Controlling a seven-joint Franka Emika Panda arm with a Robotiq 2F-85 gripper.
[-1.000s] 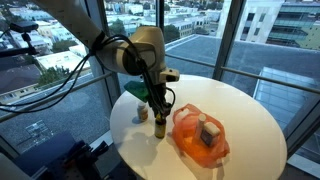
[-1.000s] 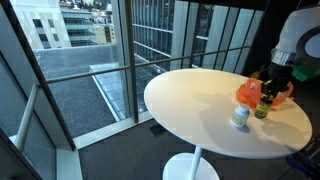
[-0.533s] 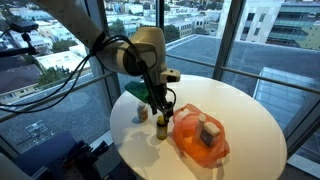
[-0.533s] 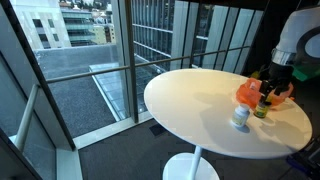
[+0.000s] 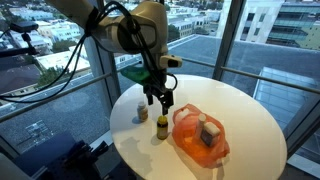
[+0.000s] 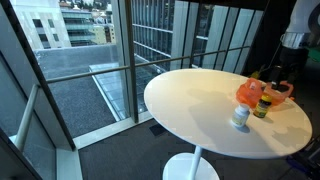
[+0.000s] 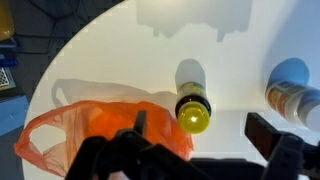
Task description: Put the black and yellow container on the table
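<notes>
The black and yellow container (image 5: 161,127) stands upright on the white table (image 5: 245,110), between a small jar and an orange bag. In the wrist view its yellow cap (image 7: 193,113) shows from above, with the gripper (image 7: 204,130) open over it and both fingers clear of it. In an exterior view the gripper (image 5: 160,97) hangs open a little above the container. The container (image 6: 262,106) also shows near the table's (image 6: 190,100) far side; the gripper there is too dark to make out.
A small white jar (image 5: 141,113) with a pale lid stands close beside the container. An orange plastic bag (image 5: 195,138) holding a pale boxy pack (image 5: 209,130) lies on its other side. The table's round edge (image 7: 60,55) is near, with glass walls behind.
The gripper has opened and let go of the container, then risen above it. The container stays standing on the table.
</notes>
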